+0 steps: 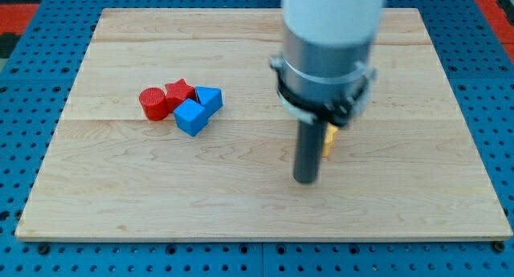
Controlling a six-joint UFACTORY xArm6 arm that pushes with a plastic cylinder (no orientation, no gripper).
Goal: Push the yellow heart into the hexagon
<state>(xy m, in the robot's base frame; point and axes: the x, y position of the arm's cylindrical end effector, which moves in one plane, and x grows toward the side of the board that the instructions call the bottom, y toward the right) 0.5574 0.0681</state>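
My tip (305, 179) rests on the wooden board (241, 205) right of its middle. A small part of a yellow block (328, 140) shows just right of the rod, mostly hidden behind it; its shape cannot be made out. At the view's left sits a tight cluster: a red cylinder (152, 103), a red star (180, 91), a blue cube (191, 116) and a blue triangular block (210, 99). No hexagon can be made out; the arm's body (329, 52) hides the board behind it.
The board lies on a blue pegboard surface (24, 108). Red patches show at the top corners of the view (20, 16).
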